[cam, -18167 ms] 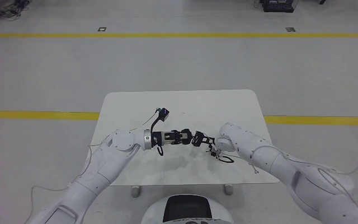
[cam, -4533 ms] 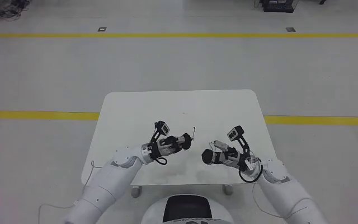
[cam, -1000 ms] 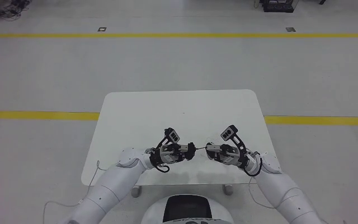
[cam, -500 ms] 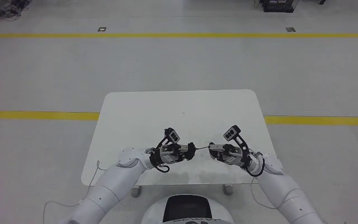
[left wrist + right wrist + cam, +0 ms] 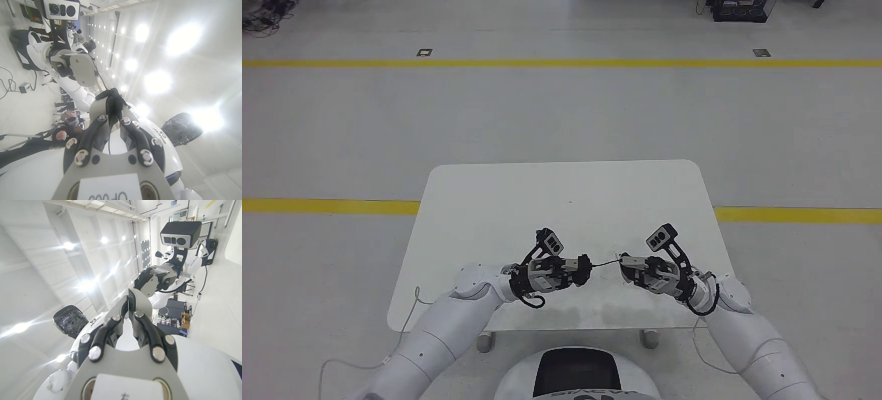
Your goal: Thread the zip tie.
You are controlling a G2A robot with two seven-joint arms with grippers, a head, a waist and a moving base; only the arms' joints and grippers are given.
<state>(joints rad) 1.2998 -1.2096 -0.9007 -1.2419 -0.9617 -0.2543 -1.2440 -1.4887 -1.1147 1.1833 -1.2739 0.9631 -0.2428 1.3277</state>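
Grips the zip tie in both tools above the near half of the table. Clenches the left tool on its bunched black part. Pinches the right tool shut on the thin tail. Holds it stretched and roughly level, long axis side to side, tail pointing toward the robot's right.

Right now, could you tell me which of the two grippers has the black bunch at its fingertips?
The left gripper: the zip tie sits bunched between its fingertips; the right gripper is pressed shut with nothing bulky there.
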